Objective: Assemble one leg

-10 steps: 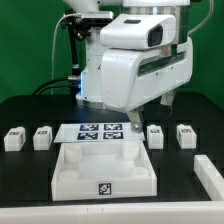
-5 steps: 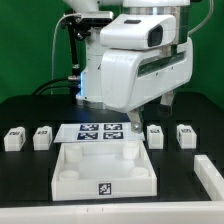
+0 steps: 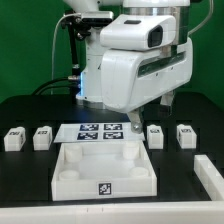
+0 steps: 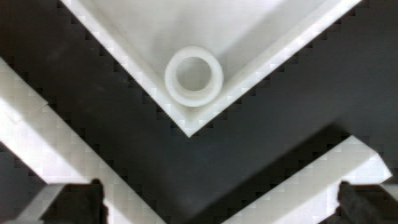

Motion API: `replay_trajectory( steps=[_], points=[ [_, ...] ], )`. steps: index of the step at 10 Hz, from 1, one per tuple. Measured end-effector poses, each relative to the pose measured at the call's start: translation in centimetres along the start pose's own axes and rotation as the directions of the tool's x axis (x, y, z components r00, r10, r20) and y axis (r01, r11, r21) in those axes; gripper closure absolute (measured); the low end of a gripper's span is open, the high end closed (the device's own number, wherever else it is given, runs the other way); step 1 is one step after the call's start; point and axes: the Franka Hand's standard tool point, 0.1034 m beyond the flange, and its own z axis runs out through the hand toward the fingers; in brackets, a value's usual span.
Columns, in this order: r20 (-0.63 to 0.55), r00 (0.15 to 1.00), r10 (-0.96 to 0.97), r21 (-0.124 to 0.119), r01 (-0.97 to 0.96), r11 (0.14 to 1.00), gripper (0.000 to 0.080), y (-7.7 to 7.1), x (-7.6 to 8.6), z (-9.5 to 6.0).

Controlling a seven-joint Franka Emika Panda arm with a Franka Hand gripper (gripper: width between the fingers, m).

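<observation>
Four small white legs with tags stand in a row on the black table: two at the exterior view's left [image 3: 14, 139] [image 3: 43, 136] and two at its right [image 3: 155, 135] [image 3: 186, 134]. My gripper [image 3: 165, 102] hangs above the table in front of the right pair. In the wrist view my gripper [image 4: 214, 205] is open and empty, with one dark fingertip [image 4: 63, 202] at each side. Between and beyond the fingertips shows a corner of the white walled frame with a round socket [image 4: 192, 77].
The marker board [image 3: 100, 131] lies in the middle of the row. A white square walled frame [image 3: 60, 172] sits in front of it. A white part [image 3: 210, 175] lies at the exterior view's lower right edge. White bands [image 4: 71, 130] cross the wrist view.
</observation>
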Motion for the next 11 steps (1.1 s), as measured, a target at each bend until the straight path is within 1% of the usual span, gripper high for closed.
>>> replay_trajectory(
  steps=[1, 2, 3, 4, 5, 6, 7, 8, 9, 10, 11],
  points=[
    [-0.003, 0.999, -0.038, -0.004, 0.038, 0.999, 0.015, -0.4, -0.3, 0.2],
    [-0.006, 0.991, -0.133, -0.011, 0.132, 0.991, 0.015, -1.8, -1.7, 0.8],
    [-0.007, 0.949, -0.315, -0.02, 0.315, 0.949, 0.015, -3.2, -4.0, 1.5],
    [-0.006, 0.889, -0.458, -0.025, 0.458, 0.889, 0.015, -4.2, -7.2, 2.6],
    [-0.006, 0.825, -0.565, -0.015, 0.565, 0.825, 0.015, -4.9, -9.9, 4.1],
    [-0.011, 0.781, -0.625, 0.018, 0.625, 0.78, 0.015, -5.3, -12.0, 5.7],
    [-0.02, 0.747, -0.664, 0.025, 0.665, 0.747, 0.015, -5.4, -12.8, 7.0],
    [-0.028, 0.759, -0.651, 0.035, 0.652, 0.758, 0.015, -5.5, -13.6, 8.6],
    [-0.036, 0.766, -0.642, 0.056, 0.643, 0.763, 0.015, -5.6, -14.2, 9.9],
    [-0.041, 0.771, -0.635, 0.07, 0.636, 0.768, 0.015, -5.6, -14.3, 10.7],
    [-0.041, 0.773, -0.633, 0.072, 0.634, 0.77, 0.015, -5.7, -14.4, 10.9]
  ],
)
